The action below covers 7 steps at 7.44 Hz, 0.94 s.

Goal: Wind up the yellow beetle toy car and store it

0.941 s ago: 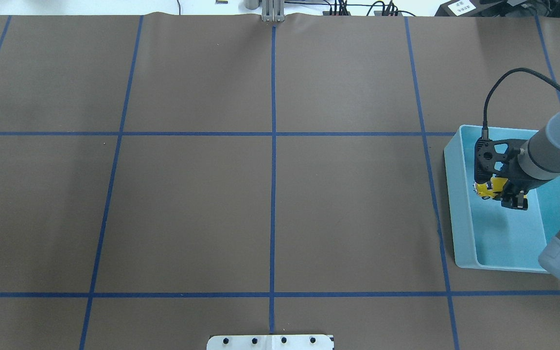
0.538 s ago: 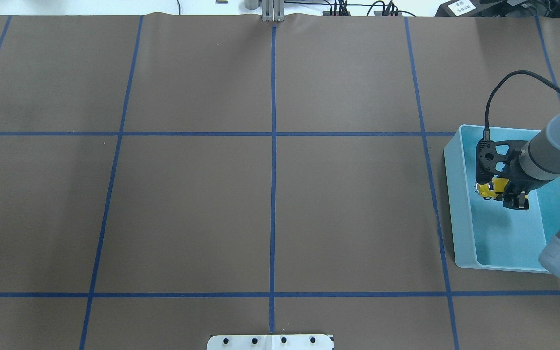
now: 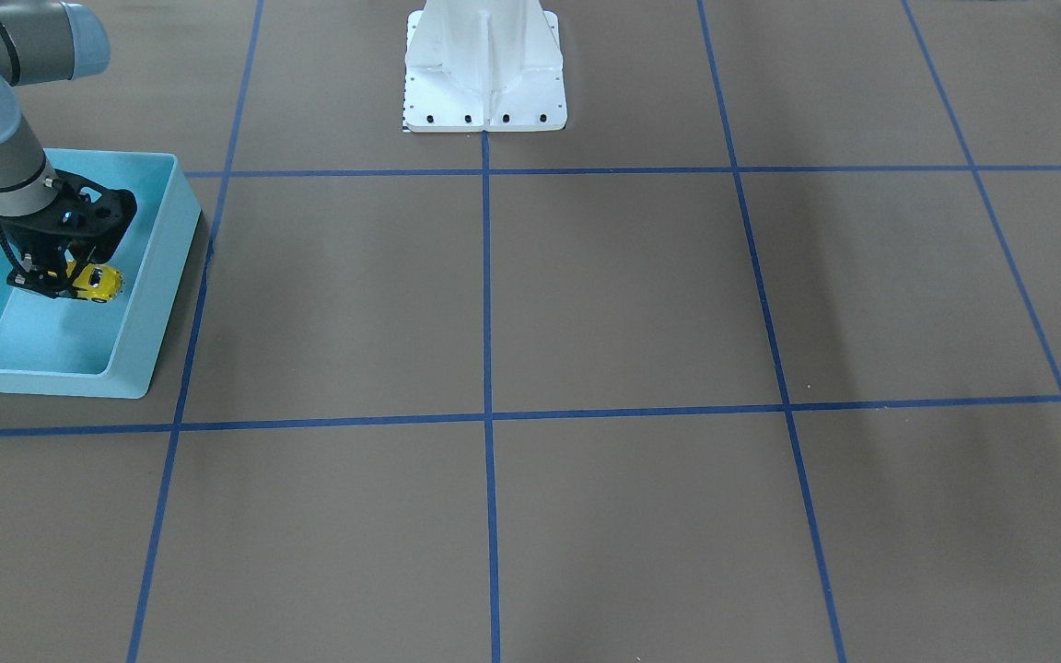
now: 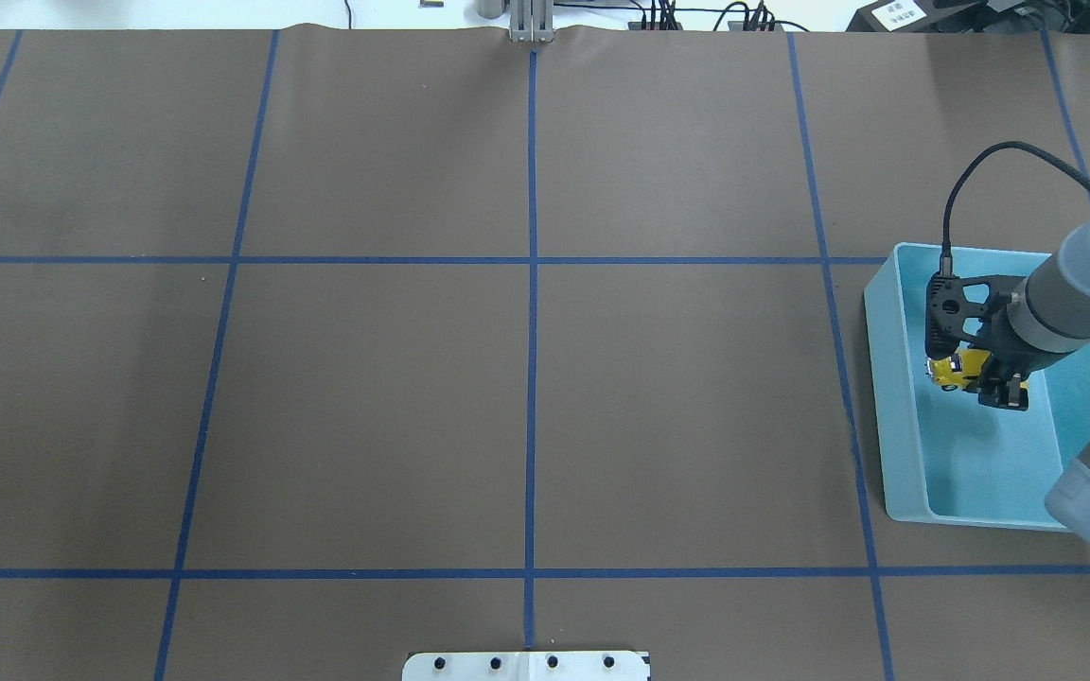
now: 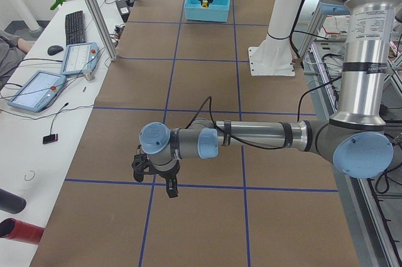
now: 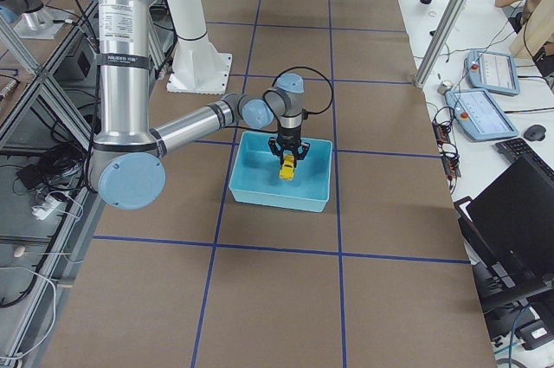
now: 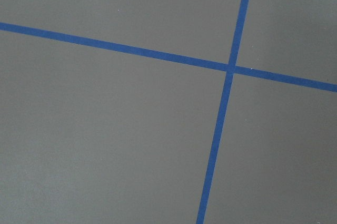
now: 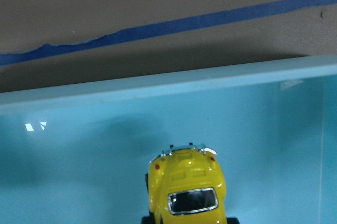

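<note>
The yellow beetle toy car (image 4: pixel 958 370) is held in my right gripper (image 4: pixel 978 376), which is shut on it inside the light blue bin (image 4: pixel 888 397) at the table's right side. In the front view the car (image 3: pixel 96 282) hangs low over the bin floor near the bin's wall (image 3: pixel 162 304). The right wrist view shows the car's rear (image 8: pixel 187 190) above the blue floor. My left gripper (image 5: pixel 164 182) shows only in the exterior left view, over bare table, and it is open.
The brown table is marked by a blue tape grid (image 4: pixel 532 260). The robot's white base (image 3: pixel 484 69) stands at the near middle edge. Operator tablets (image 6: pixel 485 91) lie beyond the table's far side.
The right arm has shifted only slightly over the bin, with the car still in its grip. Nothing else has moved.
</note>
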Each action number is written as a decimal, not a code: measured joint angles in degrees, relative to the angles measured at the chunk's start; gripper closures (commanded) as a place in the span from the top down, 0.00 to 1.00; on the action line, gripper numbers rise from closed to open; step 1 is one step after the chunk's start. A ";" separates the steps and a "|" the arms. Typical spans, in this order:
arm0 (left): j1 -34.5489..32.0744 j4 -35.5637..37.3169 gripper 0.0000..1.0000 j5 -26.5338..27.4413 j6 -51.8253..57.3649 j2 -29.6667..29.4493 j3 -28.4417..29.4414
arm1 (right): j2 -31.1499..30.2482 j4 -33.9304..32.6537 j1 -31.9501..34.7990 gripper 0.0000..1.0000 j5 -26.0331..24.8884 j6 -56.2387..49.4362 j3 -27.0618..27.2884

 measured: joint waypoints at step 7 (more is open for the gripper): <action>-0.07 -0.15 1.00 0.03 0.09 1.11 -1.13 | -1.87 -2.06 17.84 0.99 15.22 -2.81 -0.07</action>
